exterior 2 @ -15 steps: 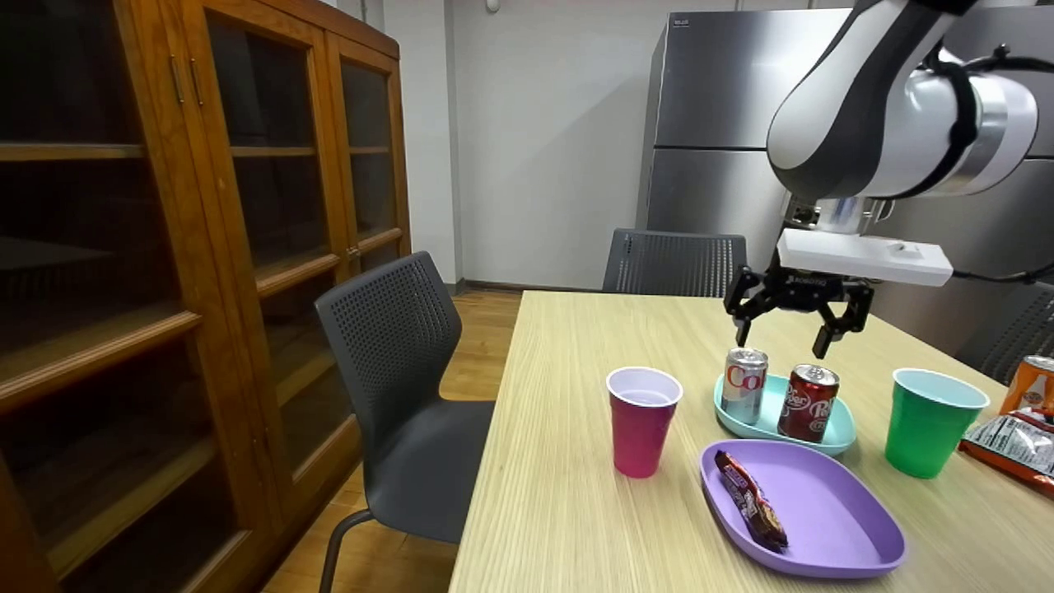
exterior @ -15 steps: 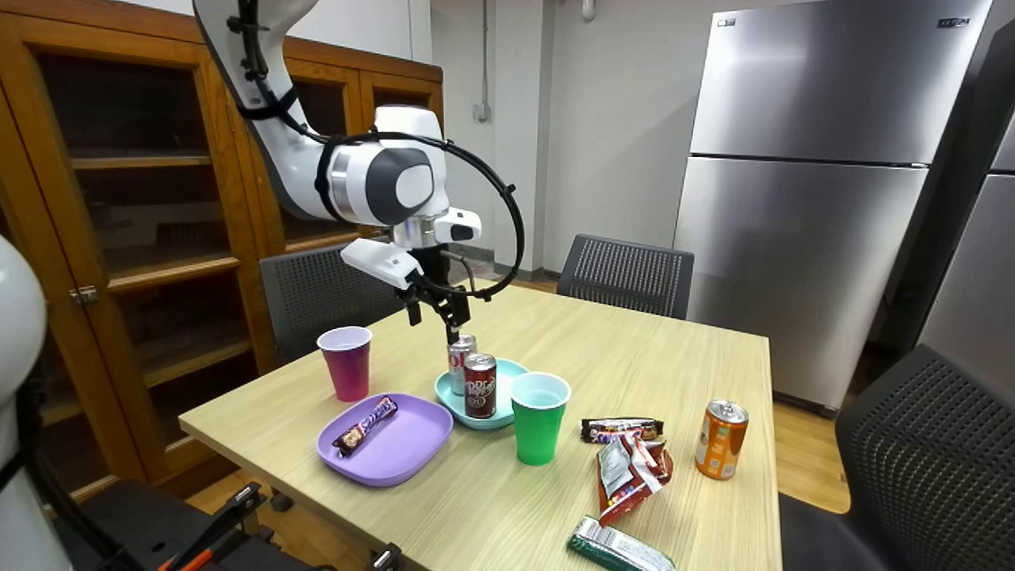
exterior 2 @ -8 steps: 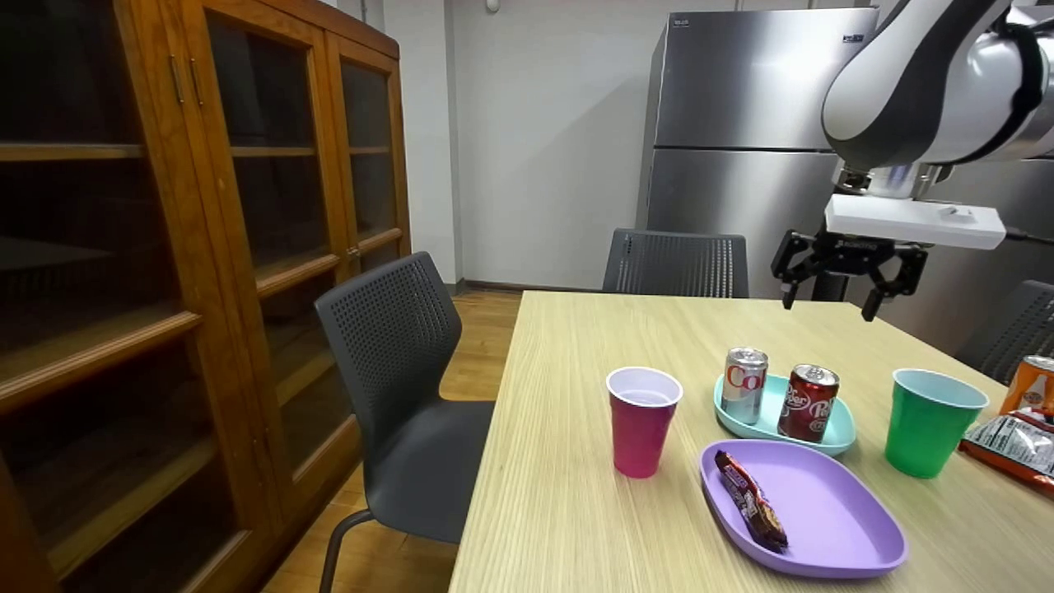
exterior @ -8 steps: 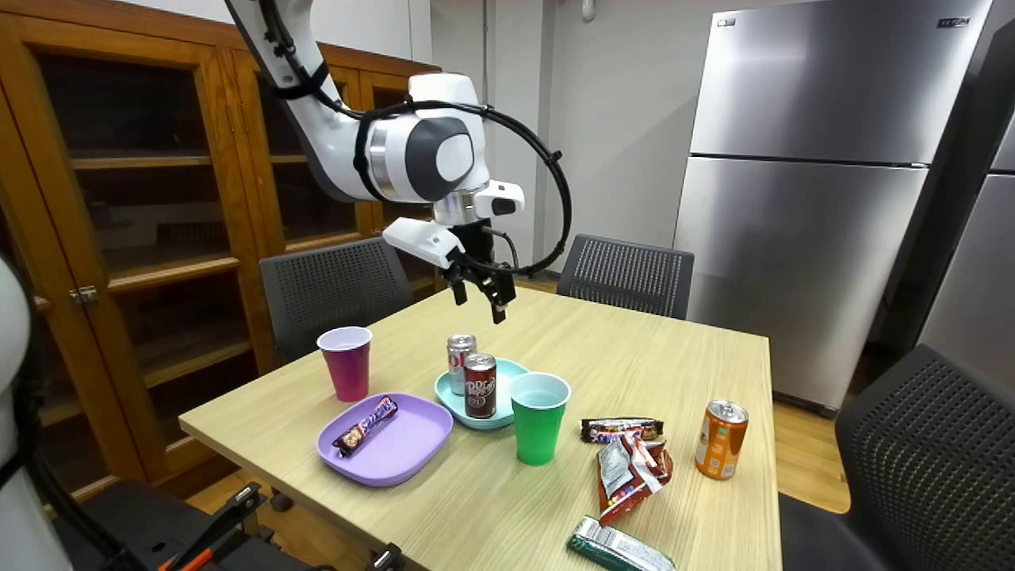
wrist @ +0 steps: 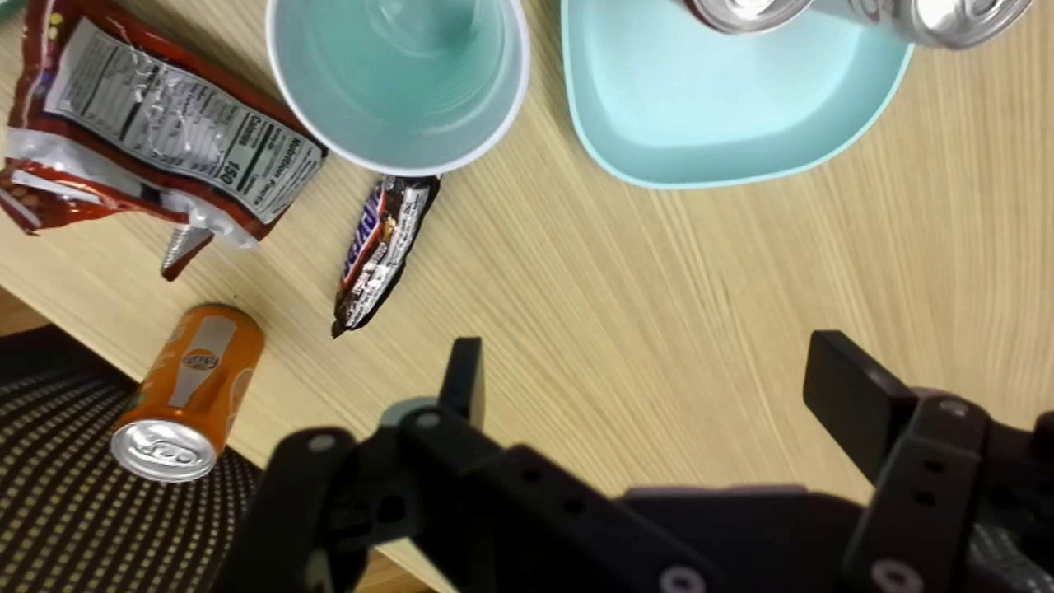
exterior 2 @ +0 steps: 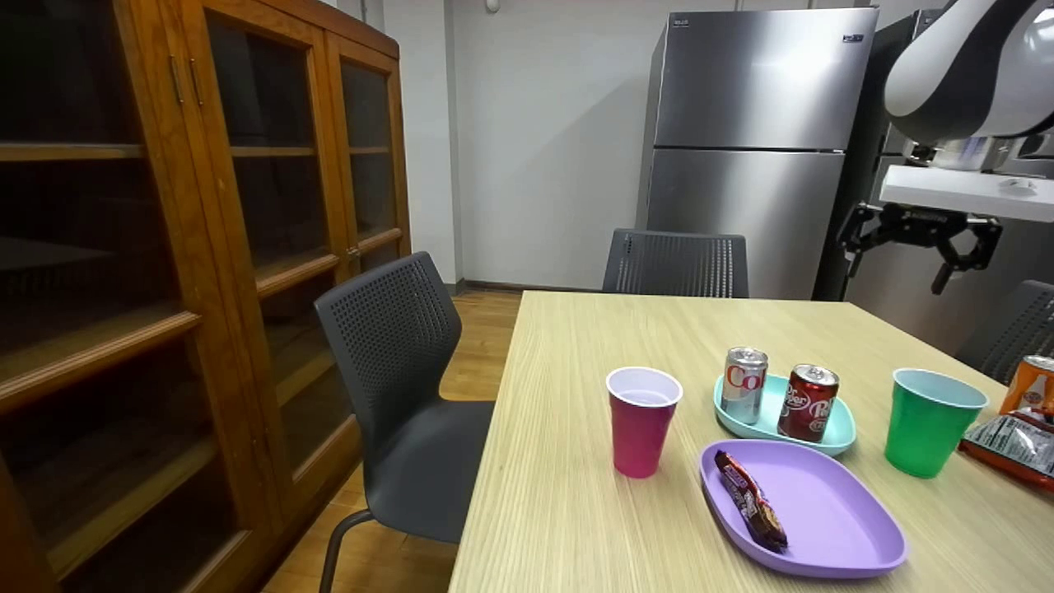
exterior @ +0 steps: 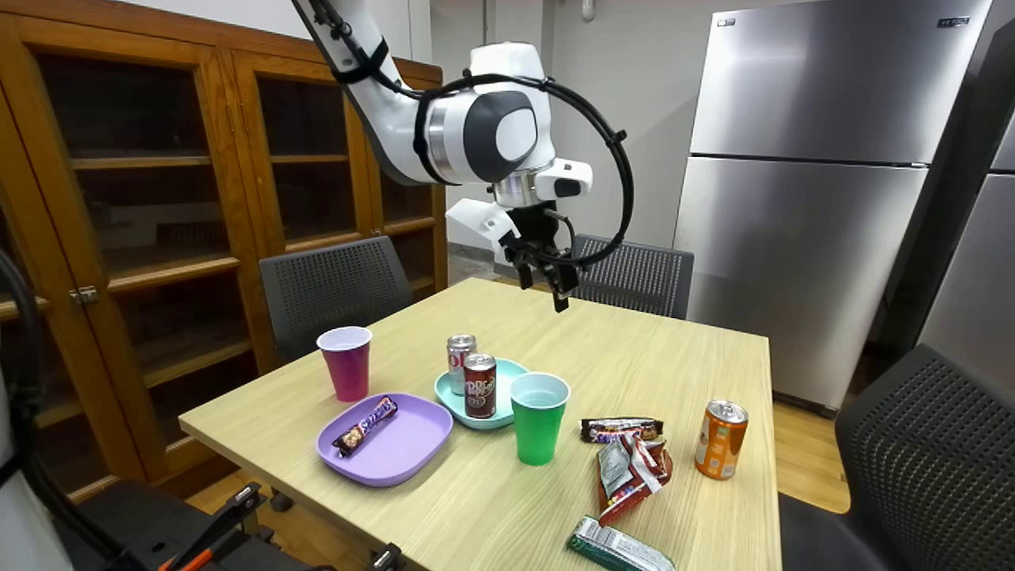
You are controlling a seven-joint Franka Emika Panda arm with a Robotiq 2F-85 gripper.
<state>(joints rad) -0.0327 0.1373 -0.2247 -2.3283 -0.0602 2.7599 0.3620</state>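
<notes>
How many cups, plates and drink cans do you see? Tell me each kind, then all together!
Cups: 2 (pink cup, green cup)
Plates: 2 (purple plate, teal plate)
Cans: 3 (silver can, dark red can, orange can)
Total: 7

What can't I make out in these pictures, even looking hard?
Wrist view: one end of the Snickers bar, hidden by the green cup.
Wrist view: much of the dark red can and silver can, cut off by the top edge.
Wrist view: the finest print on the red bag, too small to read.
In an exterior view: the base of the orange can, hidden by that bag; its side, cut off by the right edge.
</notes>
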